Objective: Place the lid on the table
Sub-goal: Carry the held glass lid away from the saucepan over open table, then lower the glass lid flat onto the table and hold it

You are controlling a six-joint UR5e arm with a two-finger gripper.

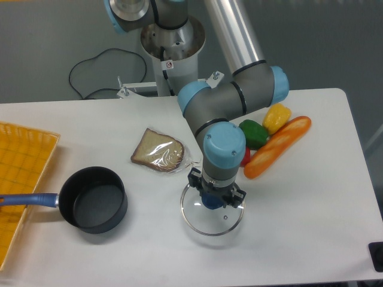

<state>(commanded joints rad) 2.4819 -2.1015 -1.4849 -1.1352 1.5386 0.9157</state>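
Lid (212, 215) hangs directly beneath your gripper (213, 200), whose fingers are clamped on its blue centre knob, low above the table (299, 227) in front of the bread loaf (277, 146) and peppers. Release it too high and the glass could drop, rattle or roll; drift farther right and you risk crowding the loaf.

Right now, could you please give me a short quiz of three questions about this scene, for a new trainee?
1. True or false: the lid sits on the saucepan.
2. What does the gripper grasp?
A. bread
B. lid knob
C. pan handle
3. Which item lies between saucepan and arm, wrapped in plastic?

Key: 1 false, the pan is open. 2 B. 3 the bread slice.
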